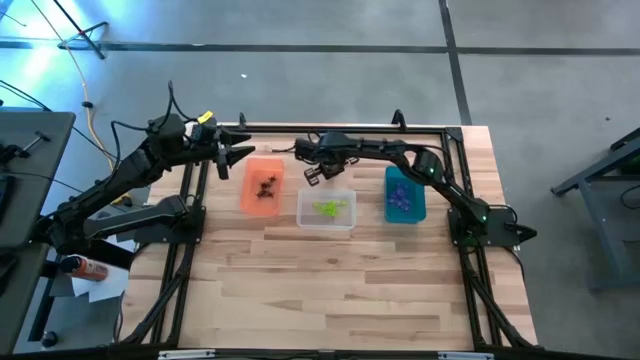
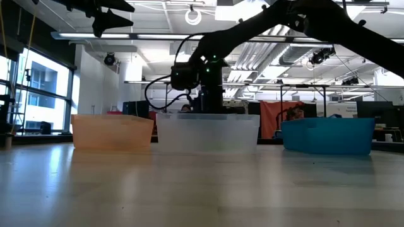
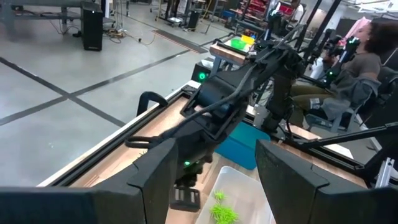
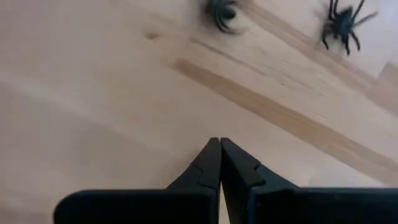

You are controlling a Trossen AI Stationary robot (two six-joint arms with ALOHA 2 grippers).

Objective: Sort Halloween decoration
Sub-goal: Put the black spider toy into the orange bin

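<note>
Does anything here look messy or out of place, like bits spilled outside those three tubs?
Yes, two black spiders lie on the table outside the tubs. The other black spiders lie in the orange bin, the green ones in the clear bin, the purple ones in the teal bin, and all three tubs stand upright in a row.

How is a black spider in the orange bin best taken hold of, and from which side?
Probably by its small central body, from straight above. Those black spiders lie low inside the orange bin, whose walls block a sideways approach. Their thin, spread legs would likely slip from the fingers. The right gripper is shut and must open first.
</note>
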